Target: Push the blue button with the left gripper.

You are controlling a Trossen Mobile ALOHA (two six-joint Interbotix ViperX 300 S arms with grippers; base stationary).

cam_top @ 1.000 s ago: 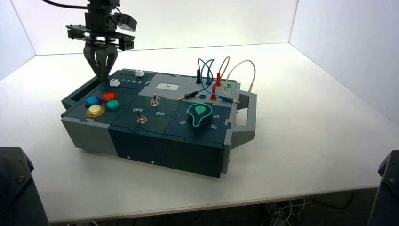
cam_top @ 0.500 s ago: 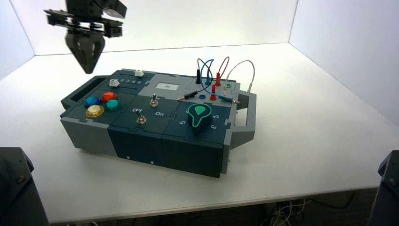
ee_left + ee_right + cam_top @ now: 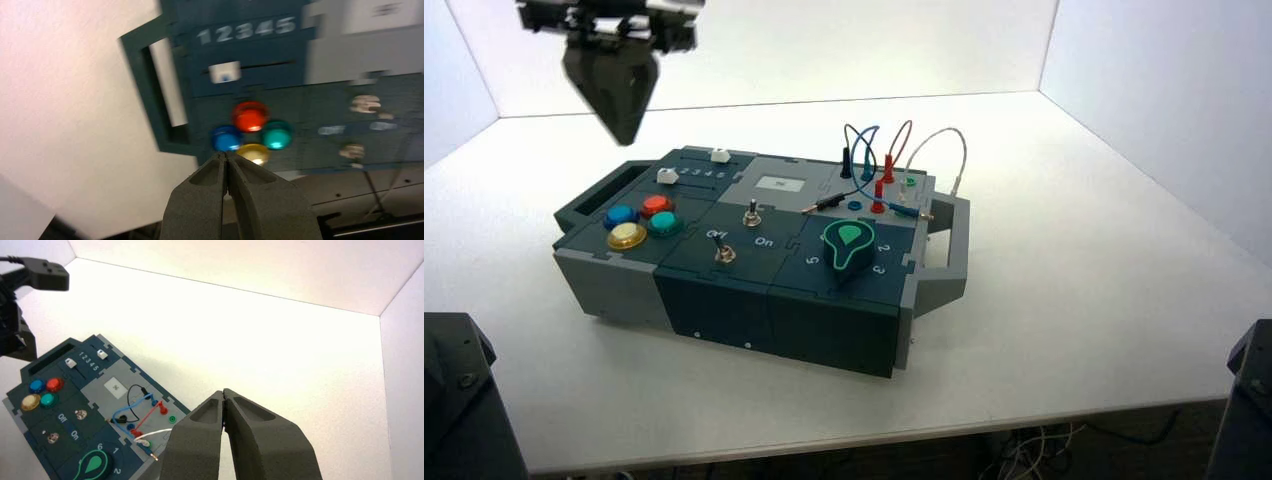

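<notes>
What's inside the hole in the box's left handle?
Through the left handle, the white table shows. A dark part of the opening hides whatever is there.

Four clustered buttons [image 3: 642, 222] (box's left side), left of two switches [image 3: 738, 232].

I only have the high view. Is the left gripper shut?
Observer: Yes. The left wrist view shows the left gripper with its fingertips together.
Operator: And the right gripper? It's out of my view.
Observer: Right gripper is shut too, tips together, in the right wrist view.
Operator: Which number is the near slider at?
Observer: The left wrist view has the near slider at the 1 end of its slot, by the buttons.
</notes>
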